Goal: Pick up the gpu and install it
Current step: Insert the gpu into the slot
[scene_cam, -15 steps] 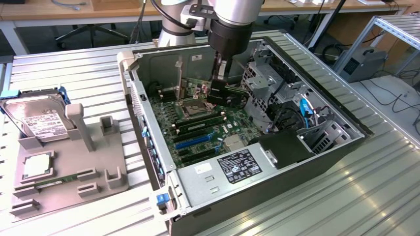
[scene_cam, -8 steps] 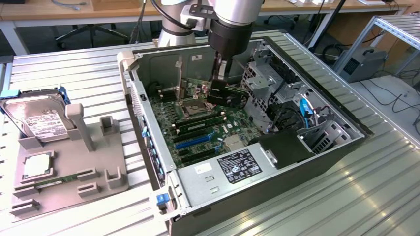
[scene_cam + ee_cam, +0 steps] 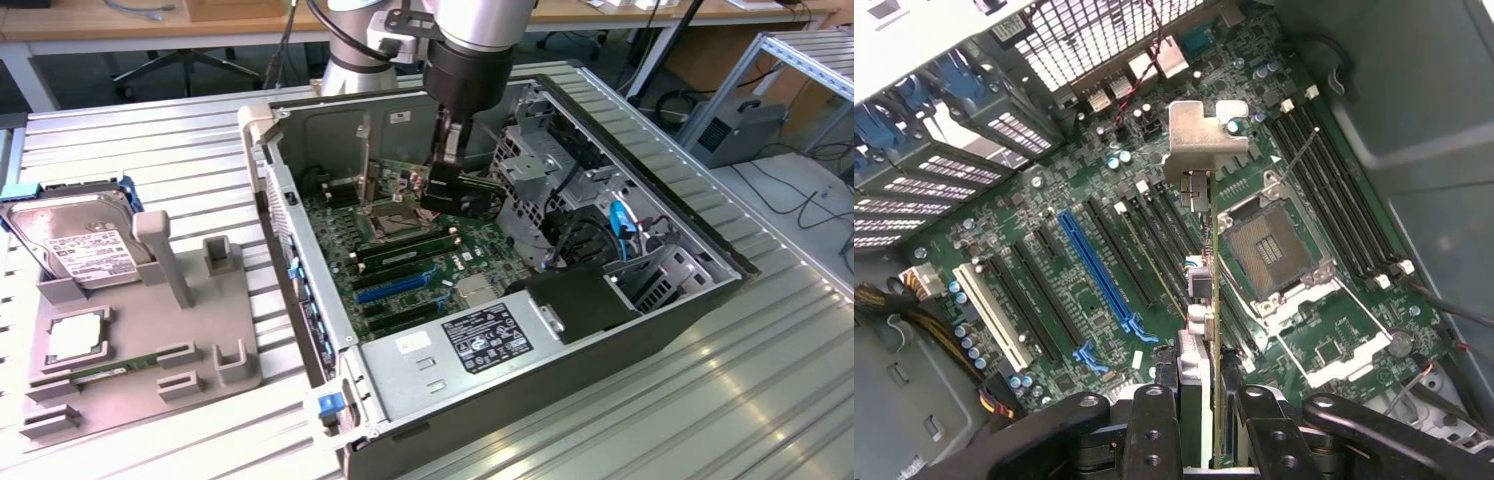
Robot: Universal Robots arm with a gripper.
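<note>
The claw reaches down into the open case, which lies on its side in the middle of the counter. Its fingers are closed narrow on the gpu, one on each flat face. In the wrist view the card is seen edge-on, running from the claw out to its silvery bracket.

The gpu hangs over the motherboard, not seated in a slot. In the wrist view it lines up between the black slots beside the blue slot and the socket. Whether its lower edge touches the board cannot be told. The memory slots lie on both sides of the socket.

Toward the counter's edge at the exterior view's left stands a grey holder. It carries a hard drive leaning upright, a square chip and a green memory stick.
</note>
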